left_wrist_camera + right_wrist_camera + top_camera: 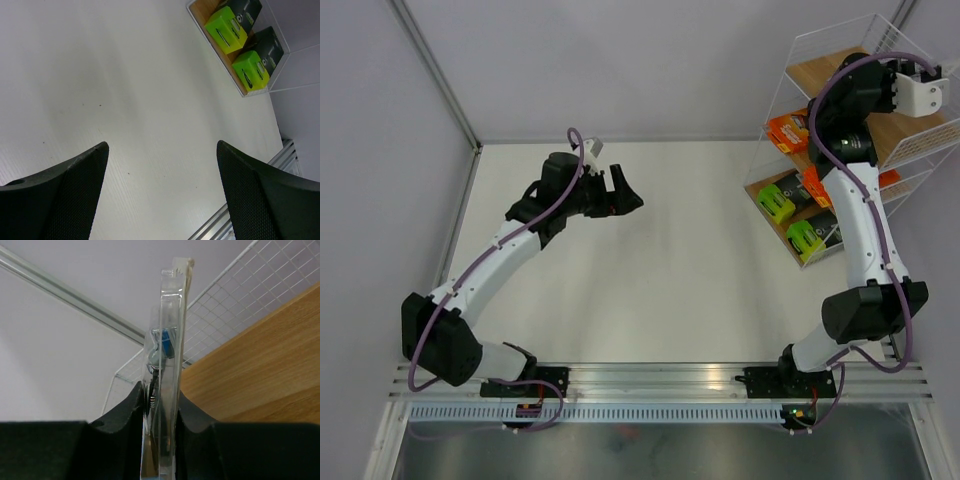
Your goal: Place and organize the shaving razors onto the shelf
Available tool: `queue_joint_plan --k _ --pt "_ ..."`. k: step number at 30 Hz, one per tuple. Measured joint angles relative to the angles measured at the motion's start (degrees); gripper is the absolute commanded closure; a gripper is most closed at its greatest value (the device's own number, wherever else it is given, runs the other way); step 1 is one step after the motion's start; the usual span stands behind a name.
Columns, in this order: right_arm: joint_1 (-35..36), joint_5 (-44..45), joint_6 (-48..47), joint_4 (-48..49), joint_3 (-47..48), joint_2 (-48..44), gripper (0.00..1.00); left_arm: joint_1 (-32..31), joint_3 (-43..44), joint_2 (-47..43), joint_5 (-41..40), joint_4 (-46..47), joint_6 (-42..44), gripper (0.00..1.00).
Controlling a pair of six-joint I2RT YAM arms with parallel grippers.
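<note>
The shelf (910,140) stands at the far right of the table. One orange razor pack (786,130) lies on its middle tier, and a second orange pack (815,186) shows beside the arm. Two black packs with lime-green ends (778,202) (810,240) sit on the bottom board. My right gripper (161,395) is shut on the clear white-and-blue blister pack (167,340), held edge-on just above the top wooden board (260,370). My left gripper (625,195) hovers open over the table with nothing between its fingers (65,200). From the left wrist I see both lime packs (227,27) (252,69).
White wire mesh (240,305) closes the back and side of the top tier. Grey walls surround the table on three sides. An aluminium rail (660,378) runs along the near edge by the arm bases.
</note>
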Motion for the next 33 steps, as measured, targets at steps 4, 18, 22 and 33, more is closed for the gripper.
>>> queue_joint_plan --k 4,18,22,33 --pt "-3.9 -3.6 5.2 -6.4 1.2 0.5 0.36 0.0 0.0 2.3 0.4 0.2 0.0 0.08" --pt "-4.6 -22.0 25.7 -21.5 -0.8 -3.5 0.18 0.0 0.2 5.7 2.9 0.4 0.0 0.08" --pt "-5.3 -24.9 32.2 -22.2 -2.4 -6.8 0.17 0.0 0.2 5.7 3.1 0.4 0.0 0.08" --pt "-9.6 -34.4 38.5 -24.6 6.2 -5.2 0.15 0.0 0.2 5.7 3.1 0.4 0.0 0.08"
